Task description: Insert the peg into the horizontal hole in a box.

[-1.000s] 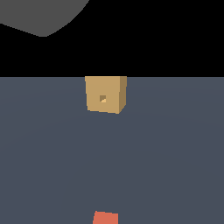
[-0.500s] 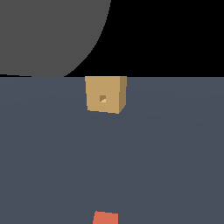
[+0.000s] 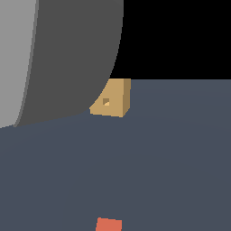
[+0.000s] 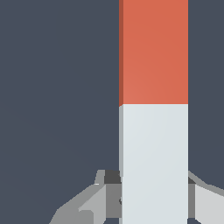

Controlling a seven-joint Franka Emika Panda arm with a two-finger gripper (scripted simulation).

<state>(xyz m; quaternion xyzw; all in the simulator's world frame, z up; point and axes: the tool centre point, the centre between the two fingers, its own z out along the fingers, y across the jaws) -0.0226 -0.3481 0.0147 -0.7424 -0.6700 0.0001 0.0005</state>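
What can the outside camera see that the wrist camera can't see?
Only the exterior view shows the tan cube-like box, its small dark square hole and a big grey rounded shape partly covering the box. Only the wrist view shows the pale grey-white half of the slim square peg and the gripper, its fingers either side of that half. Both show the peg's orange-red end and the dark blue-grey floor.
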